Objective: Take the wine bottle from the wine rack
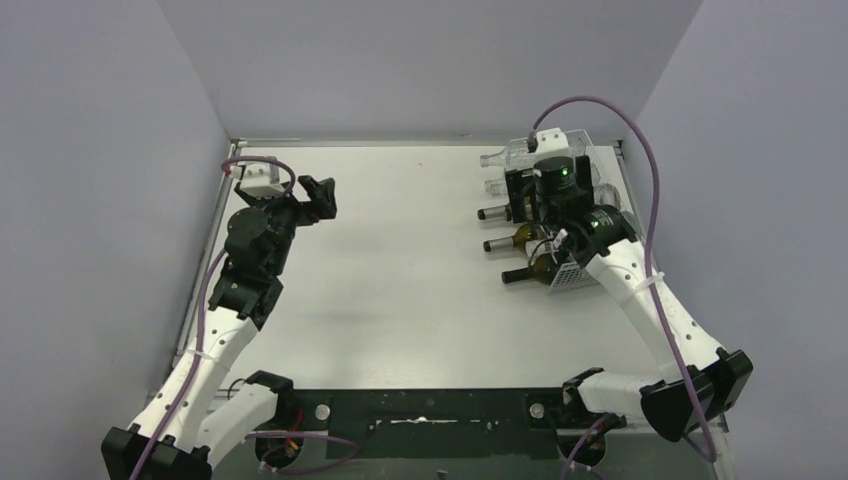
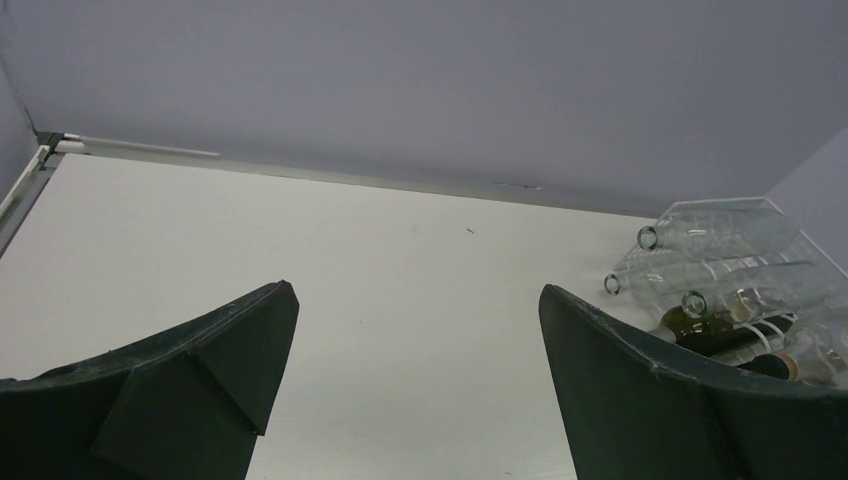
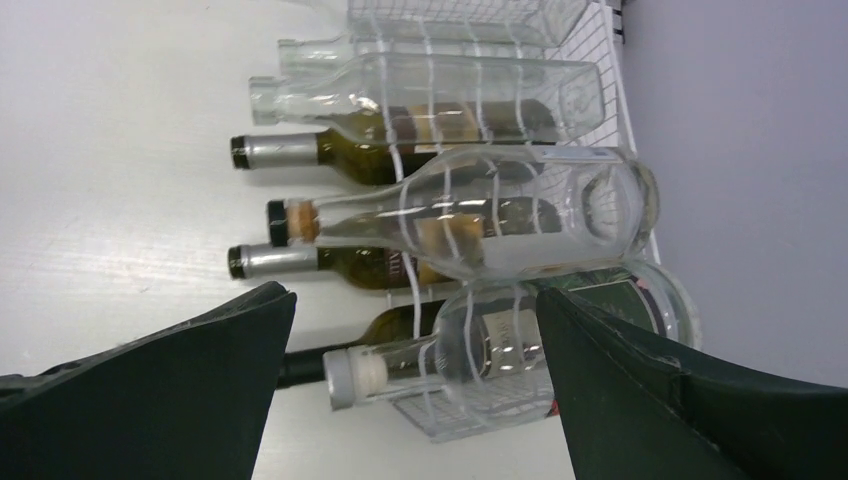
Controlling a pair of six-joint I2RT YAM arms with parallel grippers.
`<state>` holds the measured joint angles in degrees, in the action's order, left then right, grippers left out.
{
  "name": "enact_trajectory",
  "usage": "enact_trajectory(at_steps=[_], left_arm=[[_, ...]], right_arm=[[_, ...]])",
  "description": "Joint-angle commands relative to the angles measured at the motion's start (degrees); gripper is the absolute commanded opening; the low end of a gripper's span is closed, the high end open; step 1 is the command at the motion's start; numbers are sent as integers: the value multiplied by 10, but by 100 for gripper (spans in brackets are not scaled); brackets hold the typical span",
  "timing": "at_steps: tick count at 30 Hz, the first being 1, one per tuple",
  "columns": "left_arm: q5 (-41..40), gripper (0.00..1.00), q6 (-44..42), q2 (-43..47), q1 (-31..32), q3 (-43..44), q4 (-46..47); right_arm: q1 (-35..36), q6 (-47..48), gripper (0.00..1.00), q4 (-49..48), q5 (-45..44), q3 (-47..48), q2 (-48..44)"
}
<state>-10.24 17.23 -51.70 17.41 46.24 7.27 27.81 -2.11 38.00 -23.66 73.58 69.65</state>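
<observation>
Left jaws stand wide apart, empty, above the surface [image 1: 400, 260]. Right jaws, equally wide and empty, hover over the wine rack [image 1: 570, 278] at far right. The topmost clear wine bottle [image 3: 500, 215] is judged rigid, slick and breakable; best gripped round the body.

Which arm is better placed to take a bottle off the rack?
Right: the right gripper, open, hovers over the bottles in the wine rack; the left gripper is across the table.

Wine rack [image 3: 598, 60]: white wire grid, at two o'clock seen from above, holding several bottles.
Wine bottles [image 3: 500, 215]: clear and dark green, lying flat, necks toward nine o'clock.
</observation>
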Motion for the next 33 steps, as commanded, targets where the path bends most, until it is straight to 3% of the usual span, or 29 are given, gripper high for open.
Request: enact_trajectory(at_steps=[1,6,16,21,28,33], left_arm=[[1,94,-12,10,6,5,43],[6,94,-6,8,9,4,45],[12,94,-1,8,14,4,43],[11,94,2,16,16,3,43],[7,94,2,18,20,1,45],[10,94,3,15,22,1,45]], right_arm=[[-66,13,98,33,41,71,28],[-77,52,98,61,19,104,61],[-84,150,99,72,117,150,127],[-79,252,92,56,127,126,141],[-55,400,94,-16,102,32,117],[-51,435,95,-10,117,39,138]])
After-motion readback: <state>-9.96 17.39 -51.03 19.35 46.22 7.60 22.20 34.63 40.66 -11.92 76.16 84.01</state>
